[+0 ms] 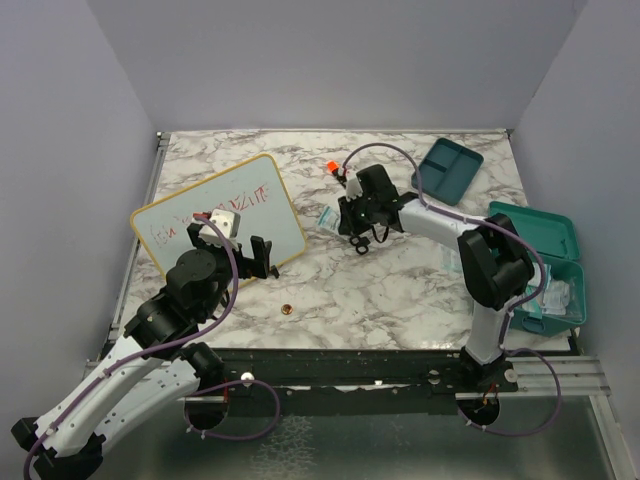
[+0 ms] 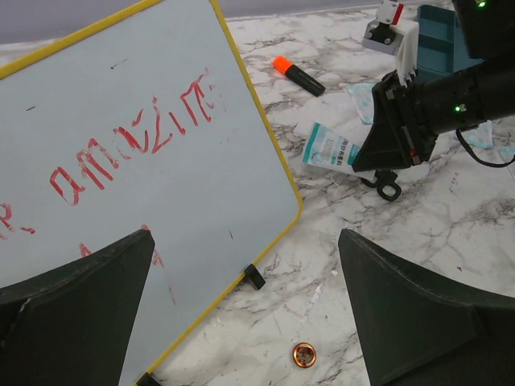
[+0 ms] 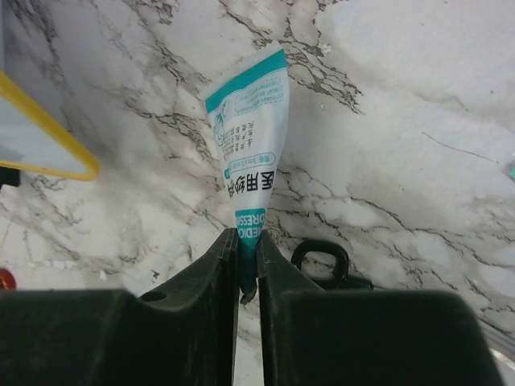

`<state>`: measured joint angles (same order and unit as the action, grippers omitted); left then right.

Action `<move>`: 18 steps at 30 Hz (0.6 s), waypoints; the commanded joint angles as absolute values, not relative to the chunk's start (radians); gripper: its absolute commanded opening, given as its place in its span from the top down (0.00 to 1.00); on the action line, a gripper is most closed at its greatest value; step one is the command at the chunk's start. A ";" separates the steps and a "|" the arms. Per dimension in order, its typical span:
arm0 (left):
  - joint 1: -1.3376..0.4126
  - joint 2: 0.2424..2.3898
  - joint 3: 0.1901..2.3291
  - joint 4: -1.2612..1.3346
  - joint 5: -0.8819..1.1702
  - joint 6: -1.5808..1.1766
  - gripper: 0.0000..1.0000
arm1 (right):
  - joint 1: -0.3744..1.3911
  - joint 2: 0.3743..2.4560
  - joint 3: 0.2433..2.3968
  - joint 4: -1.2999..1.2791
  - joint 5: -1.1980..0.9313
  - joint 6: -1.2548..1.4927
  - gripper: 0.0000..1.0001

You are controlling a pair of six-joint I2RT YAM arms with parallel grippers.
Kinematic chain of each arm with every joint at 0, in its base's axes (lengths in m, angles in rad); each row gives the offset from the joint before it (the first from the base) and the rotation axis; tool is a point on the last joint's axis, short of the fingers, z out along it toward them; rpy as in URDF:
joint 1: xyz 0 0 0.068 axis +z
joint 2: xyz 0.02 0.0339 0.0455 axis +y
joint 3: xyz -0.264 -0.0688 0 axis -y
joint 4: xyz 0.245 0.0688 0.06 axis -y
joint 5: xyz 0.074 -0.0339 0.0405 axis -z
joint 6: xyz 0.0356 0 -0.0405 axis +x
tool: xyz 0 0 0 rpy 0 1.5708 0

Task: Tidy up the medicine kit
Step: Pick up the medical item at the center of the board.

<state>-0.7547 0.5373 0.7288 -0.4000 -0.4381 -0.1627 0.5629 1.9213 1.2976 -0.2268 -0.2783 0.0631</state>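
Note:
The teal medicine kit case (image 1: 535,232) stands open at the right edge of the table, with white packets inside. Its matching divided tray insert (image 1: 447,168) lies at the back right. My right gripper (image 1: 347,222) is shut on one end of a white-and-teal dressing packet (image 3: 249,145), which hangs out from the jaws just over the marble; the packet also shows in the left wrist view (image 2: 330,149). My left gripper (image 2: 245,237) is open and empty, hovering over the lower right edge of the whiteboard (image 2: 121,137).
The yellow-framed whiteboard (image 1: 215,215) with red writing lies at the left. An orange-capped marker (image 1: 331,166) lies behind the right gripper. A black ring handle (image 3: 320,257) lies beside the right fingers. A copper coin (image 2: 303,355) lies near the front. Another clear packet (image 2: 362,96) lies by the marker.

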 commanded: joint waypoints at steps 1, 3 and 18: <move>-0.756 0.527 0.718 -0.387 -0.440 -0.153 0.01 | 0.569 1.824 1.254 -0.173 -0.237 0.165 0.83; -0.755 0.526 0.718 -0.386 -0.438 -0.155 0.01 | 0.570 1.797 1.238 -0.156 -0.221 0.203 0.83; -0.755 0.527 0.716 -0.385 -0.404 -0.158 0.01 | 0.565 1.545 1.153 -0.311 0.185 0.448 0.87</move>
